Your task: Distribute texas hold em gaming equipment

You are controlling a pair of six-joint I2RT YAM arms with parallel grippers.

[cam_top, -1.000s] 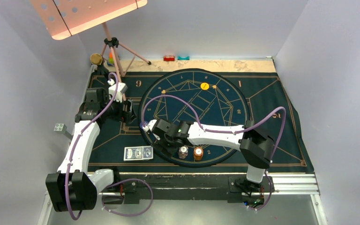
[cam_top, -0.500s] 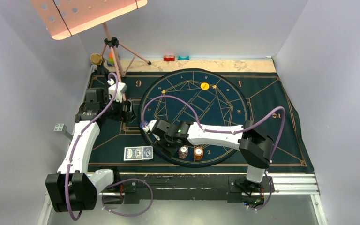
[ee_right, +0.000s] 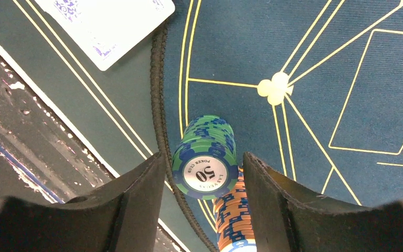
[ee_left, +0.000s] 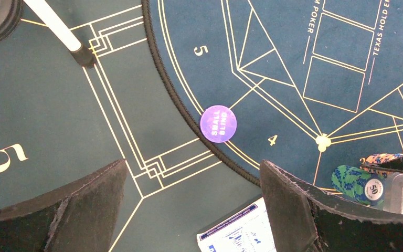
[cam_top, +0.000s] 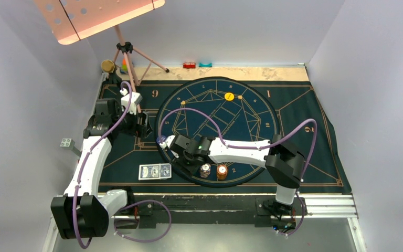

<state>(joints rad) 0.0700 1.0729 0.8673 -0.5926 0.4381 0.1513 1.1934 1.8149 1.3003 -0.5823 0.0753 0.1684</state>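
A green-and-blue "50" chip stack stands at the round mat's near edge, with an orange-and-blue stack right beside it. My right gripper straddles the green stack, open, with thin gaps showing on both sides. From above, the green stack is hidden beneath that gripper. Two blue-backed cards lie face down left of the stacks. A purple "small blind" disc rests on the circle's rim. My left gripper hangs wide open and empty above the mat, near a card corner. A yellow disc lies at the far side.
A tripod holding a pink board stands at the back left, one leg planted on the mat. Small red and teal blocks sit on the far wooden strip. A metal rail runs along the near edge.
My right gripper's jaws have narrowed around the green stack and the arm has eased slightly left. The left arm has not moved.
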